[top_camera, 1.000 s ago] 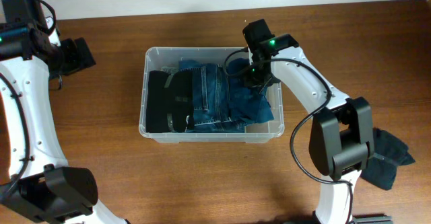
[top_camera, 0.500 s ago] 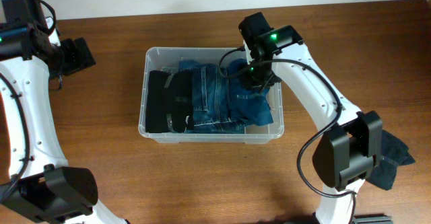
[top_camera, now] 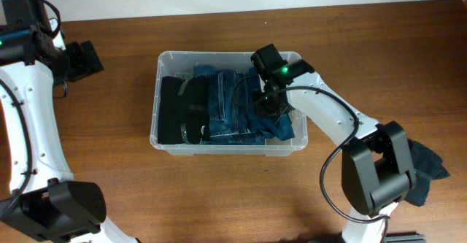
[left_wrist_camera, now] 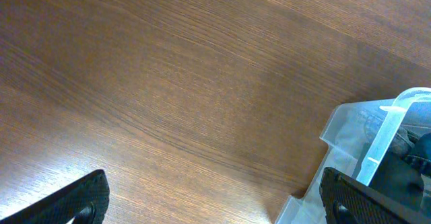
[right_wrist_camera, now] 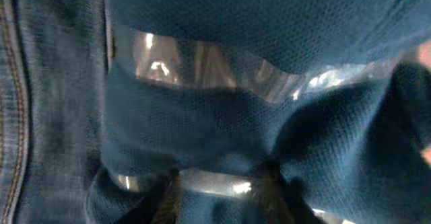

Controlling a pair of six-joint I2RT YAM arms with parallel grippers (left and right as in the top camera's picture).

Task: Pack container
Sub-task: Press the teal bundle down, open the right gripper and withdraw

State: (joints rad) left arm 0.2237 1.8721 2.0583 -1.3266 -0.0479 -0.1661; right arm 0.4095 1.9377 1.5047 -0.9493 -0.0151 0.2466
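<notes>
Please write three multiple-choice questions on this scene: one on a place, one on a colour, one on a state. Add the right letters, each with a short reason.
1. Where is the right end effector?
A) over bare table
B) inside the container, at its right end
C) behind it

2. What colour is the garment at the container's left end?
A) black
B) red
C) white

3. How does the left end effector stand?
A) shut on a bottle
B) open, holding nothing
C) shut on the container's rim

Answers: 1 B, it sits within the walls, over dark blue cloth; 2 A, it lies black beside the jeans; 3 B, its jaws stand wide apart over the table.
</notes>
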